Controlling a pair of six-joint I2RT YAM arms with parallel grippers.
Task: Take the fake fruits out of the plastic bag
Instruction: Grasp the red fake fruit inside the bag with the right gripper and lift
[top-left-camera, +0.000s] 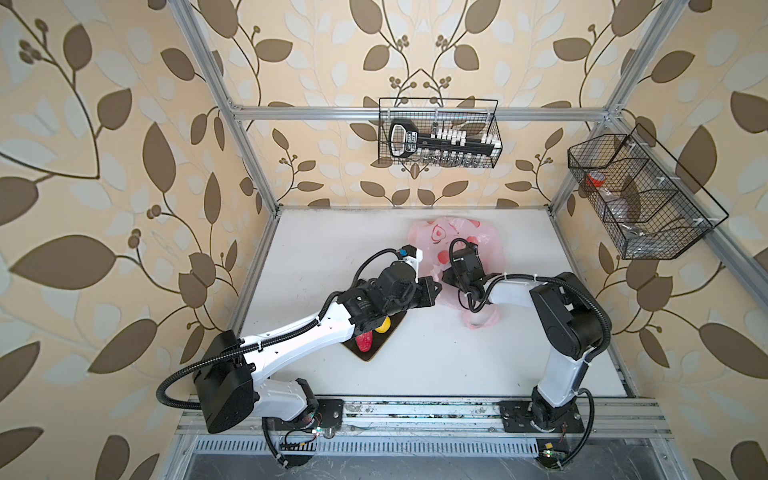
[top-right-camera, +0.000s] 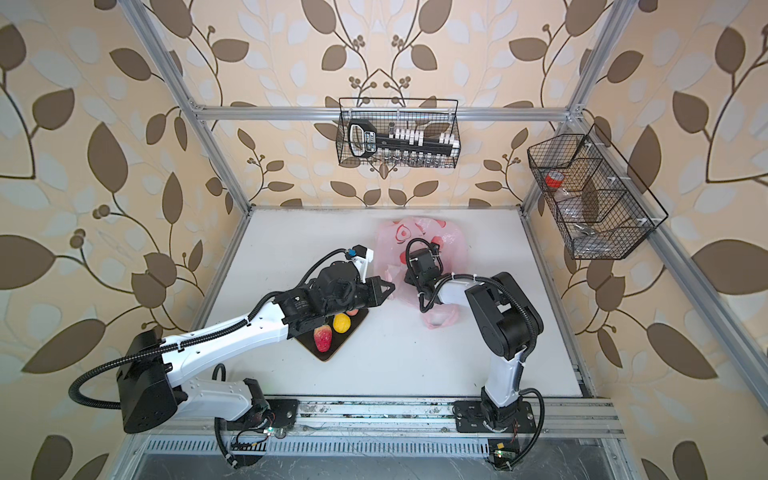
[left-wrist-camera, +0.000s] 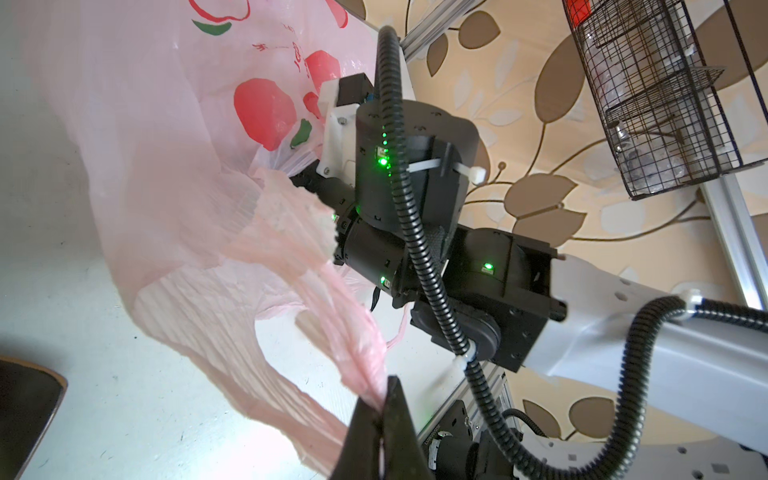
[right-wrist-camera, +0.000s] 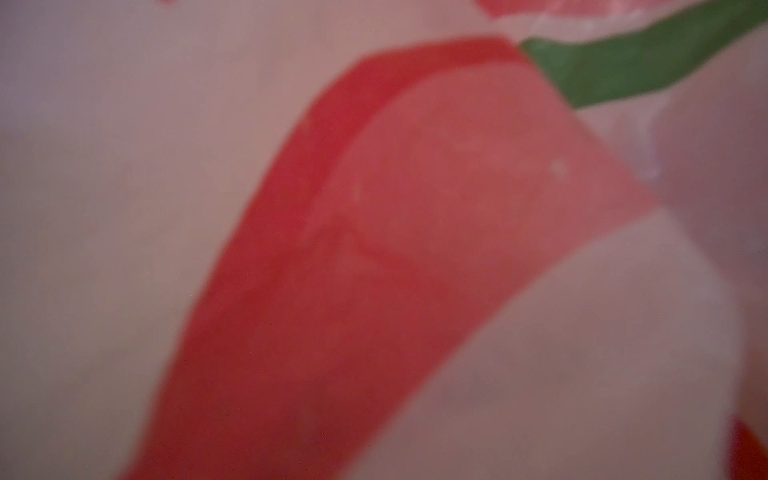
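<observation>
My left hand (left-wrist-camera: 380, 406) is clamped shut on one loop handle of the plastic bag (left-wrist-camera: 145, 174), with the handle stretched taut between hand and bag. My right hand (left-wrist-camera: 309, 183) is poked into the bag's mouth just across from the left one. The pink film covers its fingers, so I honestly can't tell how wide it is or whether it's got anything. The right wrist view is no help, just blurry film with a printed peach (right-wrist-camera: 374, 270) and a green leaf (right-wrist-camera: 623, 66) right up close.

Back behind my left hand, under my left forearm, the dark mat (left-wrist-camera: 25, 411) lies on the table (top-left-camera: 415, 365). It has a strawberry (top-right-camera: 323, 337) and a lemon (top-right-camera: 341, 323) side by side on it. A pinkish fruit (top-right-camera: 353, 311) peeks out next to the lemon, mostly blocked by my arm.

The back wire basket (top-left-camera: 395, 160) and the side wire basket (top-left-camera: 665, 232) hang well away from both hands.
</observation>
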